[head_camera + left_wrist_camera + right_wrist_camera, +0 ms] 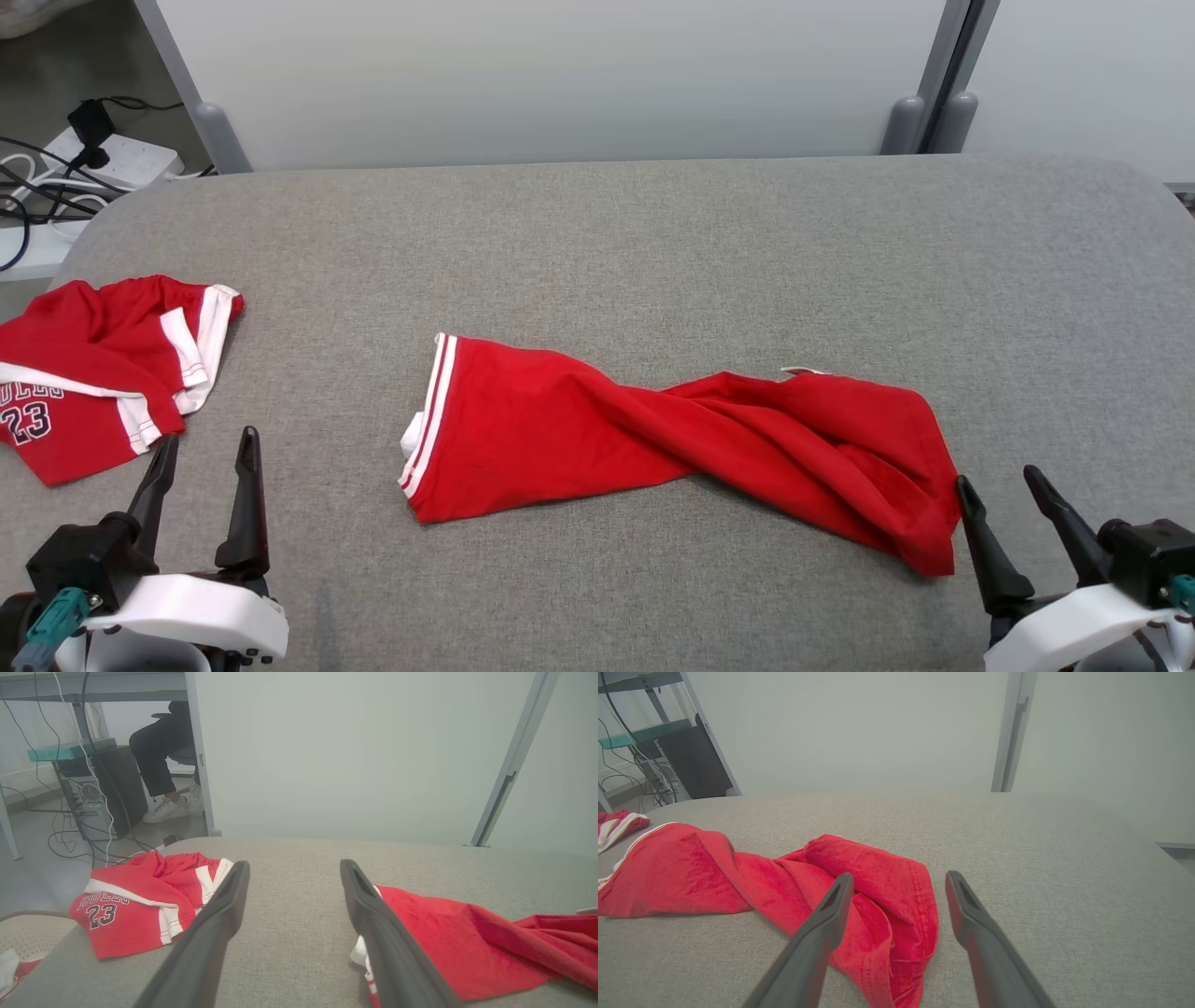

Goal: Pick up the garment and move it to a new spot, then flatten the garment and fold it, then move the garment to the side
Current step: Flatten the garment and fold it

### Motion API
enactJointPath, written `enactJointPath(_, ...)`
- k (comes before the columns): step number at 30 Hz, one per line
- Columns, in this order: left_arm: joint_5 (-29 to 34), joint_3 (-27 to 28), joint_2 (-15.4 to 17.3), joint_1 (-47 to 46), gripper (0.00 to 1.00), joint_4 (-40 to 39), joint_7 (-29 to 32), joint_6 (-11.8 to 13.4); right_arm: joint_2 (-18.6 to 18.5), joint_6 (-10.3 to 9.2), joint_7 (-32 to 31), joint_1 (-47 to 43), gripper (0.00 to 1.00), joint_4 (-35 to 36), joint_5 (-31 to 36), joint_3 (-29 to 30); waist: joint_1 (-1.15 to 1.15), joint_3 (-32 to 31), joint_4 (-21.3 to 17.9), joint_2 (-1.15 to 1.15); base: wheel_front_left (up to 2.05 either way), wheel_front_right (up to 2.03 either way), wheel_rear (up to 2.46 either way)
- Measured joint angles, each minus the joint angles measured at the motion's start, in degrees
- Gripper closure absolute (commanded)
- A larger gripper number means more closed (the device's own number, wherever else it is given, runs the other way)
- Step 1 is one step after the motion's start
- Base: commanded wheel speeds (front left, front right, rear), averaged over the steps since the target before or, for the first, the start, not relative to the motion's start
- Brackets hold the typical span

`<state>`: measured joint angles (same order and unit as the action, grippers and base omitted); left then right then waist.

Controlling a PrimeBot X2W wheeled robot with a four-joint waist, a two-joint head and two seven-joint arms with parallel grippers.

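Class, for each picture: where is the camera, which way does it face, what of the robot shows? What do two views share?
Head view: on the head, facing forward and down at the table; left gripper and right gripper show low, open.
Left wrist view: on the left wrist, facing along its fingers, numbered jersey to their left.
Right wrist view: on the right wrist, facing along its fingers at the red garment.
Both wrist views share that garment.

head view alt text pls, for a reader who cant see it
A twisted red cloth garment with a white-striped hem lies across the middle of a grey fabric-covered table. A second red jersey with white trim and the number 23 sits crumpled at the table's left edge. The left gripper and right gripper are open and empty at the lower corners.
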<state>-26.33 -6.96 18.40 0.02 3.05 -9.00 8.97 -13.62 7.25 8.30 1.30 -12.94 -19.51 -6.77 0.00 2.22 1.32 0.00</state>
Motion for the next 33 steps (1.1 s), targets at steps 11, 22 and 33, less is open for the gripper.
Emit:
enactJointPath(11,-0.1,0.2,0.4,0.7,0.0,-0.7,0.3,0.7,0.7,0.0,-0.8,-1.0,0.0,2.0,0.0,-0.2,0.0,0.1,0.2,0.0,0.0,0.0,0.0)
enactJointPath(22,-0.5,0.1,0.5,0.7,0.0,-0.8,0.4,0.7,0.8,0.0,-1.2,-1.0,0.0,2.6,0.0,0.1,0.0,0.2,0.4,0.0,0.0,0.0,0.0)
enactJointPath(33,-1.0,-0.9,0.5,0.2,0.0,-0.7,0.4,0.7,-0.2,0.0,-4.3,0.3,0.0,0.6,-0.1,-1.9,0.0,1.7,0.9,0.0,0.0,0.0,0.0)
